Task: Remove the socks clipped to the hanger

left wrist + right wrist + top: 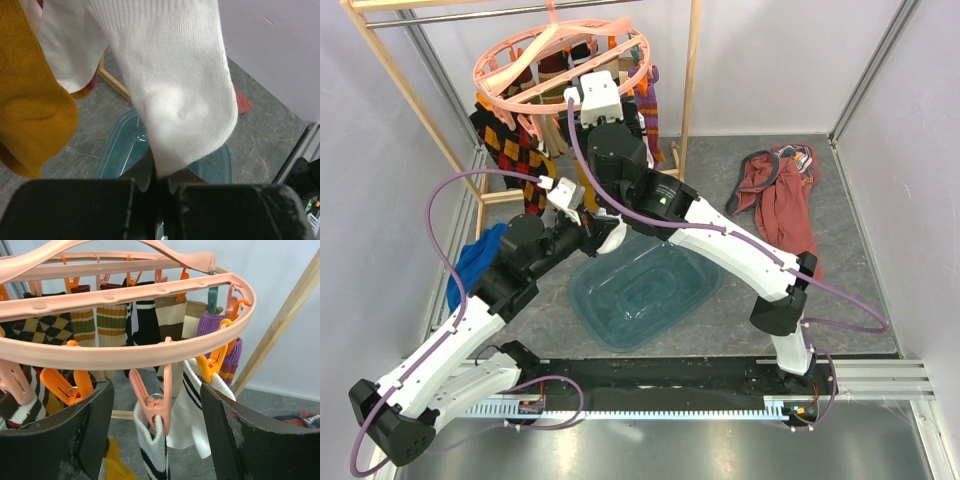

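The salmon-pink ring hanger (510, 95) hangs from the wooden rack with several socks clipped to it. My right gripper (157, 412) is open, its fingers (95, 425) on either side of a pink clip (156, 400) that holds a white sock with black stripes (152, 452). An orange clip (212, 365) holds another white striped sock (192, 412). Argyle (35, 330) and purple (227, 352) socks hang behind. My left gripper (159, 181) is shut on the toe of the hanging white sock (175, 85), beside a mustard sock (30, 110).
A teal bin (695, 290) sits on the table below the hanger. A blue cloth (475, 260) lies at the left and a maroon garment (785, 205) at the right. The wooden rack post (690, 90) stands close to the right of the hanger.
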You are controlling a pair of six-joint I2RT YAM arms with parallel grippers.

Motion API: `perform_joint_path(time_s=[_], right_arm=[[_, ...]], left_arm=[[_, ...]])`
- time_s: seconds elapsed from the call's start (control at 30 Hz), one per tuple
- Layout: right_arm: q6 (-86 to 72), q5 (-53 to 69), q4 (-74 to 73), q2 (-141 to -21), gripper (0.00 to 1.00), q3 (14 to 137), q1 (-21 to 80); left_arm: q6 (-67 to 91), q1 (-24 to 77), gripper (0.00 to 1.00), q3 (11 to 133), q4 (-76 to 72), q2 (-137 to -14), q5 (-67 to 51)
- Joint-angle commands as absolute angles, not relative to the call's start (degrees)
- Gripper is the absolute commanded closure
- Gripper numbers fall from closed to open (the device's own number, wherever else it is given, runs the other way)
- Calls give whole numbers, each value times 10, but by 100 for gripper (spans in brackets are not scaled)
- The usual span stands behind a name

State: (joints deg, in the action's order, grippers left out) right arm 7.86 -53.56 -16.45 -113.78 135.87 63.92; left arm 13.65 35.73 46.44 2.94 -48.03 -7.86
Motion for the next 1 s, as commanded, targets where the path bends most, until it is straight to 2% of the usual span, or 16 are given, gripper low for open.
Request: perform_joint_path(time_s=[0.0, 0.07, 0.27, 0.37, 0.4, 0.5, 0.6, 0.7, 0.77, 0.83, 0.87, 0.9, 0.97], right_arm=[[130, -573, -112, -1151, 23, 1385, 642], [139, -576, -102, -1156, 25, 1386, 642], [150, -591, -84, -1160, 39, 1387, 642], [156, -593, -76, -1160, 51, 1387, 642], [158, -594, -75, -1159, 60, 1387, 642], [159, -595, -72, -1158, 75, 1383, 642], [153, -590, -70, -1153, 87, 1377, 642], [140, -581, -70, -1146, 92, 1365, 642], [130, -578, -70, -1140, 92, 1355, 642], [121, -571, -73, -1135, 83, 1344, 642], [110, -566, -73, -1123, 77, 1338, 642], [104, -553, -74, -1117, 65, 1320, 642], [80, -538, -75, -1093, 54, 1301, 642]], left_arm=[[145, 358, 98, 479, 22, -469, -78], [145, 358, 98, 479, 22, -469, -76], [145, 358, 98, 479, 22, -468, -76], [146, 358, 98, 479, 22, -468, -77], [145, 358, 98, 479, 22, -468, -77], [145, 358, 98, 478, 21, -467, -76], [146, 358, 98, 478, 22, -468, -75], [146, 358, 98, 479, 22, -468, -75], [146, 358, 98, 479, 22, -468, -76], [147, 358, 98, 479, 22, -467, -76], [148, 358, 98, 478, 23, -468, -77], [148, 358, 98, 478, 22, -466, -78], [150, 358, 98, 478, 22, -464, -83]])
